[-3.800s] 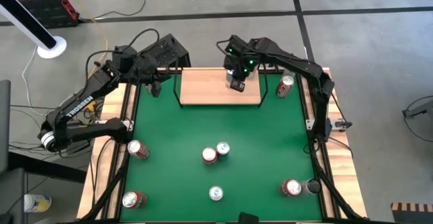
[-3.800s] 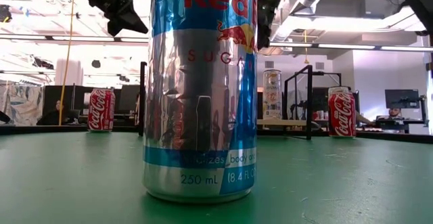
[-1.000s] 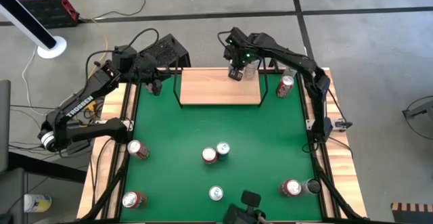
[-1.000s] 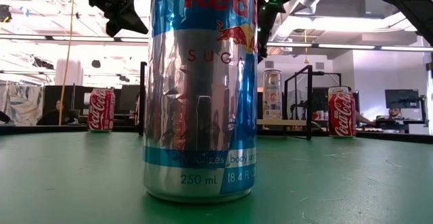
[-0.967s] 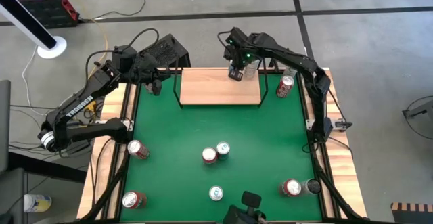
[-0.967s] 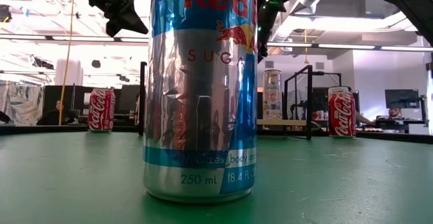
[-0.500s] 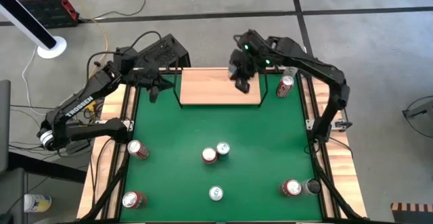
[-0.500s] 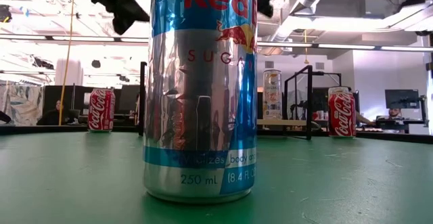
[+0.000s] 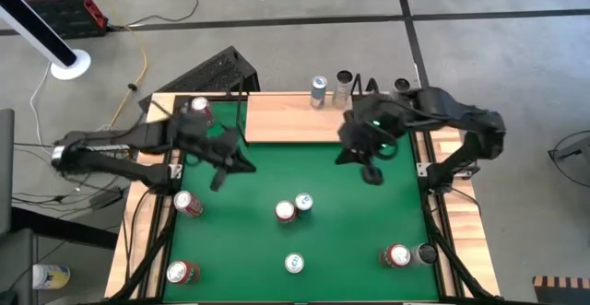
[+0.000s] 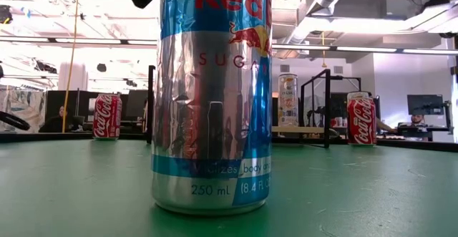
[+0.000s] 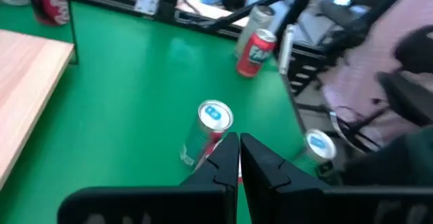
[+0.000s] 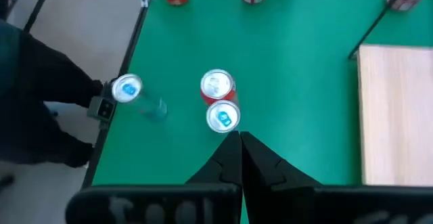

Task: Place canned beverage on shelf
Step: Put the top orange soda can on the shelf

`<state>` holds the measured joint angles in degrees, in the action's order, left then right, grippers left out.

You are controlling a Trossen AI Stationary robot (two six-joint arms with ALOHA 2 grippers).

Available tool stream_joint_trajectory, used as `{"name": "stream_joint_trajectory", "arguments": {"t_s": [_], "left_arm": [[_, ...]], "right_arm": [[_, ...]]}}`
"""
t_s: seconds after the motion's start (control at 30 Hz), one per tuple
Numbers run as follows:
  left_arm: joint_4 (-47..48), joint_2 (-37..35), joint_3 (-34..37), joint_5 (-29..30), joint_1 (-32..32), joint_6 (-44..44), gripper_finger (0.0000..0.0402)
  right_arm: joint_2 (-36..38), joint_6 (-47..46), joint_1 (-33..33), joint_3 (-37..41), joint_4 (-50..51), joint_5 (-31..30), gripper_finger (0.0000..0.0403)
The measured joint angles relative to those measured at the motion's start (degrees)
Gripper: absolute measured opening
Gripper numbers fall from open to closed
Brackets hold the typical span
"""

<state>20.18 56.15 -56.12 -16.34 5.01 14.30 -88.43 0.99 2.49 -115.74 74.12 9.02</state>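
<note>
High view: the shelf (image 9: 300, 118) lies at the far edge of the table (image 9: 387, 213). Two cans stand along its far rim, a blue-topped can (image 9: 319, 91) leftmost. The left gripper (image 9: 221, 169) hangs over the green surface near the shelf's left end, jaws closed and empty; a red can (image 9: 198, 112) stands far-left, beside the left arm. The right gripper (image 9: 371, 170) hangs just in front of the shelf's right end, jaws likewise closed, holding nothing. A pair of cans (image 9: 294, 207) stands touching at table centre; others sit near the left, near and right edges.

Low view: a Red Bull can (image 10: 212, 94) stands upright close to the lens, blocking much of the scene. Coca-Cola cans (image 10: 107, 115) flank it far off.

Left wrist view: fingers (image 11: 226, 166) pressed together, aimed at a blue-topped can (image 11: 205, 130) of the centre pair.

Right wrist view: fingers (image 12: 230, 158) pinched shut above the same pair (image 12: 220, 105).

Risk, as judged: both grippers point at one touching pair, so the arms may collide; jaws must open first, and a grasp on either can may topple its neighbour
</note>
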Motion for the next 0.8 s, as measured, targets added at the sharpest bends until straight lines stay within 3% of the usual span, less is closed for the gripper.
{"name": "stream_joint_trajectory", "arguments": {"t_s": [0.17,0.3,0.47,0.6,0.8], "left_arm": [[-1.7,6.8,-2.1,15.7,-13.1,5.7,0.0],[-1.7,14.6,-6.1,21.7,-19.6,5.9,0.0],[1.2,22.5,-11.4,28.3,-22.4,6.7,0.0001],[3.8,26.9,-14.5,27.7,-22.5,5.9,0.0021],[6.1,30.9,-14.8,21.5,-22.5,2.6,0.0097]], "right_arm": [[4.7,0.4,5.2,2.4,3.1,-4.3,0.0021],[10.7,0.0,9.3,11.2,0.5,-4.8,0.0021],[19.4,-3.7,12.6,26.3,-10.7,-6.4,0.0021],[25.1,-8.3,13.7,36.4,-21.5,-7.0,0.0021],[28.9,-12.3,15.0,48.7,-35.8,-9.6,0.0021]]}}
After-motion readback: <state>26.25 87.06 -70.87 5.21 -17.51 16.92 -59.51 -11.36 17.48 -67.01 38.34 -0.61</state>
